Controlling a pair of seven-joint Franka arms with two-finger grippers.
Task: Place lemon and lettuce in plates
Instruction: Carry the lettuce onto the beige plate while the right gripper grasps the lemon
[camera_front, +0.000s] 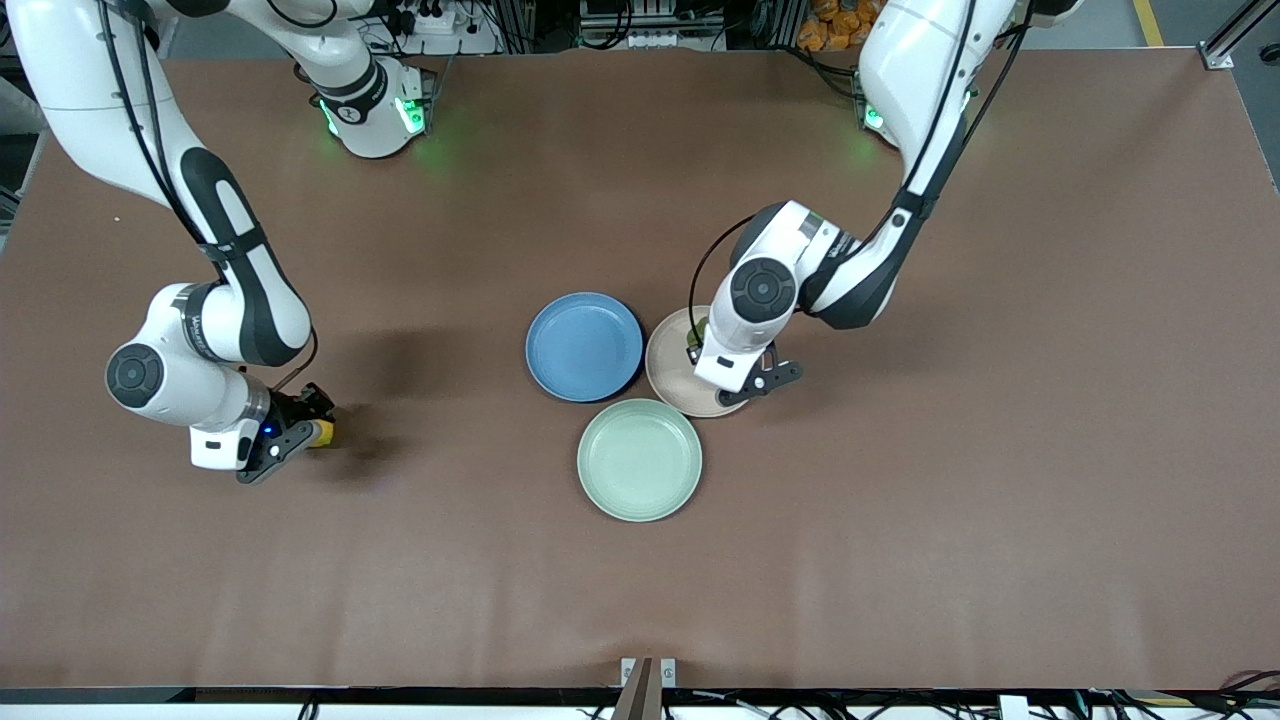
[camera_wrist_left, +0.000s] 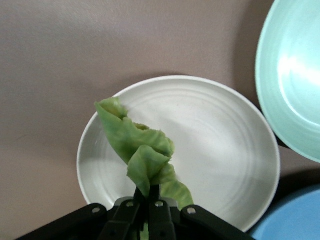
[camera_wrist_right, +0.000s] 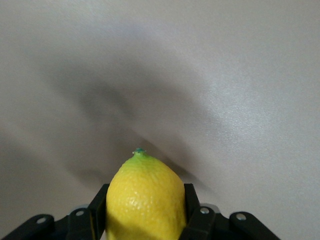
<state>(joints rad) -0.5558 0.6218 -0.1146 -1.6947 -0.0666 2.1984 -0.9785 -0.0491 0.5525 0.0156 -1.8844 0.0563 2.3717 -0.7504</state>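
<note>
Lemon, tip pointing away from the clamping right gripper; left gripper pinches lettuce over beige plate.

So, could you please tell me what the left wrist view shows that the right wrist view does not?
Only the left wrist view shows the lettuce pinched in the left gripper, hanging over the beige plate, with the mint-green plate and blue plate at its edges. Only the right wrist view shows the lemon clamped in the right gripper. Both show a gripper holding something and the brown table.
</note>
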